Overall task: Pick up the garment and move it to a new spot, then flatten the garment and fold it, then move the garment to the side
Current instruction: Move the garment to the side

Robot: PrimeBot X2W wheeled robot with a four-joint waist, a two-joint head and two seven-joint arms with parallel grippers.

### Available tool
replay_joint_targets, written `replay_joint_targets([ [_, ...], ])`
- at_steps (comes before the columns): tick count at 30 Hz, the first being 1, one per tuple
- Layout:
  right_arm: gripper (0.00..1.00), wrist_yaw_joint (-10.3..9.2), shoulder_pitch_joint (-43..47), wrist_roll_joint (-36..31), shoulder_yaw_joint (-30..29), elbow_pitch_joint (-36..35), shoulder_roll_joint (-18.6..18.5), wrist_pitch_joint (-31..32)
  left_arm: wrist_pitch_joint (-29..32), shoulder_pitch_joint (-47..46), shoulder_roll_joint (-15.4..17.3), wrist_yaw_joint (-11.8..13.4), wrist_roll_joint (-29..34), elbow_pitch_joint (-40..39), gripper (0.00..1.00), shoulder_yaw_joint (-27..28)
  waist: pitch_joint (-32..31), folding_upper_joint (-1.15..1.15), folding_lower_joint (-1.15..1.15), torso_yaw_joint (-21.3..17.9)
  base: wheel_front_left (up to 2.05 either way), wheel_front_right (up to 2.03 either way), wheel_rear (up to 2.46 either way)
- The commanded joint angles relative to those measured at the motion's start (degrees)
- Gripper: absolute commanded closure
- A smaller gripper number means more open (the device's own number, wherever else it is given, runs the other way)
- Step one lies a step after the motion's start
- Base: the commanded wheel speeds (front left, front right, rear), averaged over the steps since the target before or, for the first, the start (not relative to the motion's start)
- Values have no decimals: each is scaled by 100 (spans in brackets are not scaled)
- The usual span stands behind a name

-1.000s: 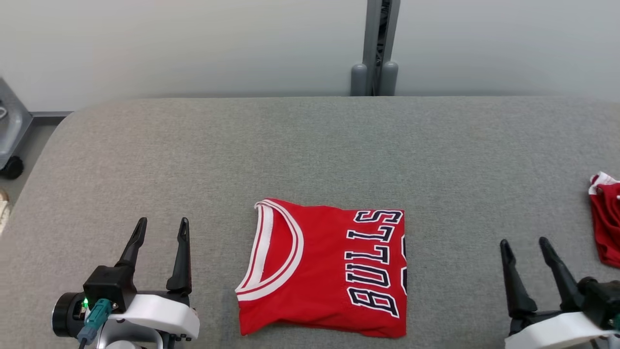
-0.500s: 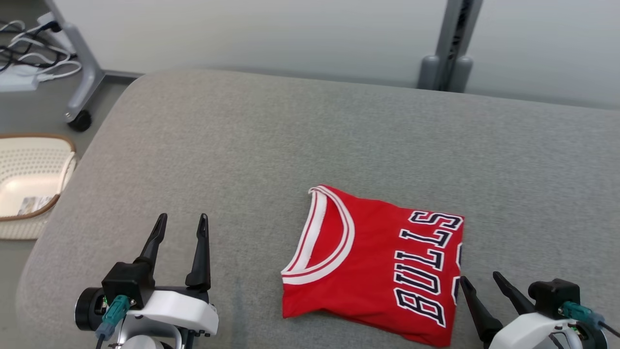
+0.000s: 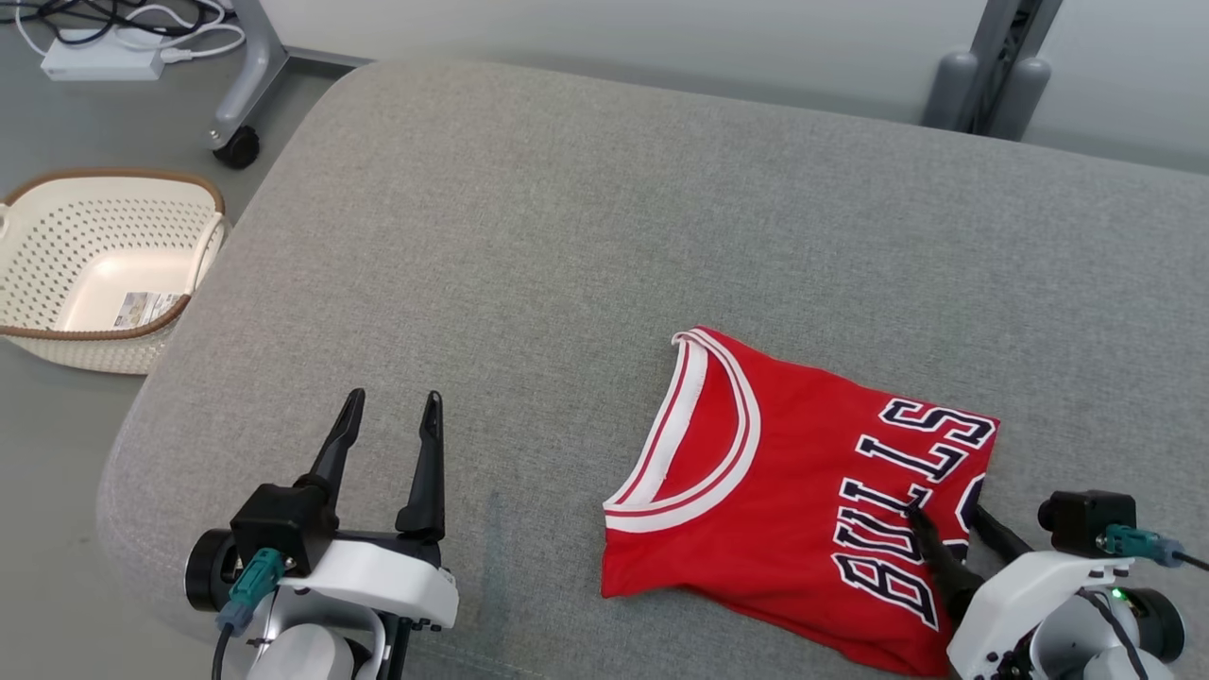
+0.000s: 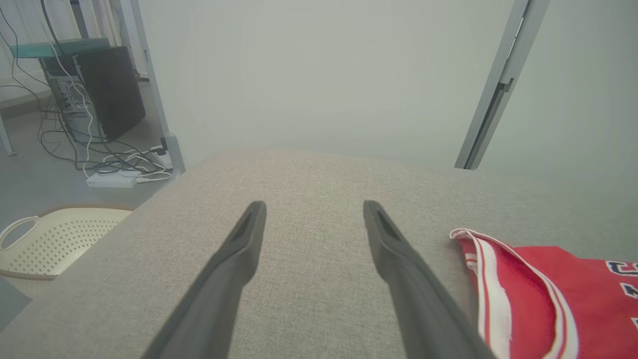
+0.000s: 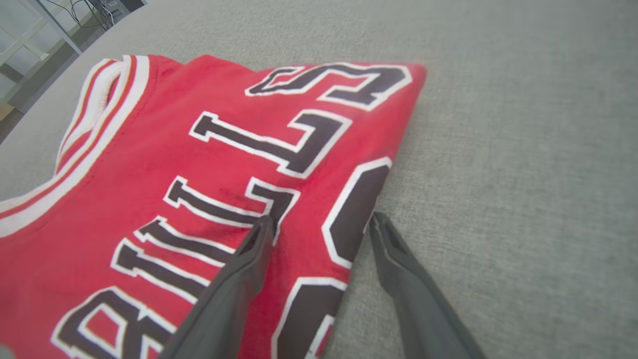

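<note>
The garment (image 3: pixel 803 491) is a red jersey with dark "BULLS" lettering and a white-trimmed collar, folded into a rectangle on the grey padded surface (image 3: pixel 567 236). My right gripper (image 3: pixel 947 518) is open at the garment's right edge. In the right wrist view its left finger (image 5: pixel 239 279) lies over the lettering on the garment (image 5: pixel 174 149), its right finger (image 5: pixel 408 284) over bare padding, and the right gripper (image 5: pixel 321 222) straddles the folded edge. My left gripper (image 3: pixel 392 401) stands open over bare padding, left of the collar. From the left wrist view, the left gripper (image 4: pixel 314 207) holds nothing and the garment (image 4: pixel 548 289) lies to its right.
A cream perforated basket (image 3: pixel 57 349) sits on the floor off the surface's left edge. Behind it are a wheeled stand leg (image 3: pixel 236 142) and a white power strip (image 3: pixel 99 61) with cables. A grey post (image 3: pixel 992 85) rises behind the surface's far edge.
The head camera has swung left, bringing the basket into view and a red cloth at the right out of it. My right gripper has closed in from the right onto the garment's edge.
</note>
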Motion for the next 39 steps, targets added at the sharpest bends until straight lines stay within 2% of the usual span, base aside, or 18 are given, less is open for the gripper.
replay_joint_targets([
  [1,73,2,-1,62,84,86,-26,140,-35,-116,-1,-23,43,34,0,29,82,0,0,52,0,0,0],
  [2,100,2,-5,75,89,83,-41,164,-40,-112,-14,-31,47,46,0,40,98,0,0,51,0,0,0],
  [8,100,0,-57,-82,119,-178,-174,-13,-48,-161,-24,-59,101,76,0,109,141,0,0,-89,0,0,0],
  [16,100,2,10,-555,308,-637,-289,-218,-48,-208,38,-95,188,-13,0,176,147,0,0,-650,0,0,0],
  [22,100,2,104,-820,255,-932,-230,-335,-40,-269,166,-84,293,-164,0,194,265,0,0,-1508,0,0,0],
  [30,100,2,102,-956,-70,-959,-151,-612,202,-450,425,-90,424,-414,0,142,497,0,0,-2694,0,0,0],
  [34,100,2,-82,-1093,-282,-939,-314,-828,347,-585,505,-140,496,-555,0,59,651,0,0,-3089,0,0,0],
  [39,100,2,-610,-1323,-440,-788,-680,-1099,517,-781,590,-187,579,-710,0,-43,875,0,0,-3384,0,0,0],
])
